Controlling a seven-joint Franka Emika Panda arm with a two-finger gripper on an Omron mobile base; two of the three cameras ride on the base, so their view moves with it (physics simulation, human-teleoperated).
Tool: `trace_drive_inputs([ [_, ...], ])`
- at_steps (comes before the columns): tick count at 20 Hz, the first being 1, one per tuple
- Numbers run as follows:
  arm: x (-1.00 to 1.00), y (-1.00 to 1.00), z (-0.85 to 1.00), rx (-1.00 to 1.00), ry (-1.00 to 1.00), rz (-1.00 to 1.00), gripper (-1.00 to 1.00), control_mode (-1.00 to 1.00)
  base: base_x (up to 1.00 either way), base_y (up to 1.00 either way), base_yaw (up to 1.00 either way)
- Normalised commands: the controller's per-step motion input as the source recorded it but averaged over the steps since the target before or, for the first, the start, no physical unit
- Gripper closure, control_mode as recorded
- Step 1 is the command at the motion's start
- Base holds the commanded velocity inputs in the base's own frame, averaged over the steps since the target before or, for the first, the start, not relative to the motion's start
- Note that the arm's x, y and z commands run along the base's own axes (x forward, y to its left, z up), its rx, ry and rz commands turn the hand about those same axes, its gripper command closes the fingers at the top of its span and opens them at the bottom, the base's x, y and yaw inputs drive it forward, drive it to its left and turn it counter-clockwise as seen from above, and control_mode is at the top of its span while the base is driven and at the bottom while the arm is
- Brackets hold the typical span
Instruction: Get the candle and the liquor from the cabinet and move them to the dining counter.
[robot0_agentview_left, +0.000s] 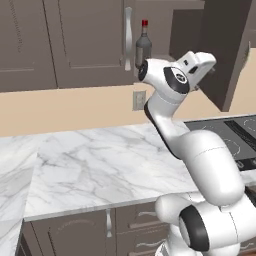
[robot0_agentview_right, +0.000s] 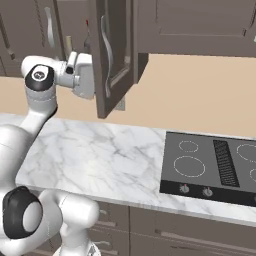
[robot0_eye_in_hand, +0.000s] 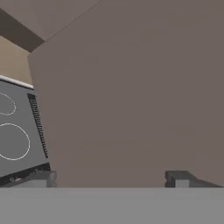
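Brown open cabinet door (robot0_eye_in_hand: 131, 96) faced the spread-jawed tool (robot0_eye_in_hand: 113, 179); the upright liquor (robot0_agentview_left: 143, 45) stood to its left.

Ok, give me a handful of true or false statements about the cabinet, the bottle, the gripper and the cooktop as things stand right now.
1. The liquor stands inside the cabinet. True.
2. The gripper is shut on the bottle. False: its jaws are open with nothing between them, facing the inner side of the cabinet door.
3. The cabinet door is swung open. True.
4. A pot sits on the cooktop. False: its burners are bare.
5. The bottle cap is red. True.
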Motion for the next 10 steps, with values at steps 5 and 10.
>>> trace_drive_inputs([
  [5, 0.0, -0.74, -0.05, 0.01, 0.05, -0.01, -1.0, -1.0, 0.0, 0.0, 0.0],
  [10, 0.0, -0.26, -0.02, 0.01, 0.0, 0.0, -1.0, -1.0, 0.0, 0.0, 0.0],
])
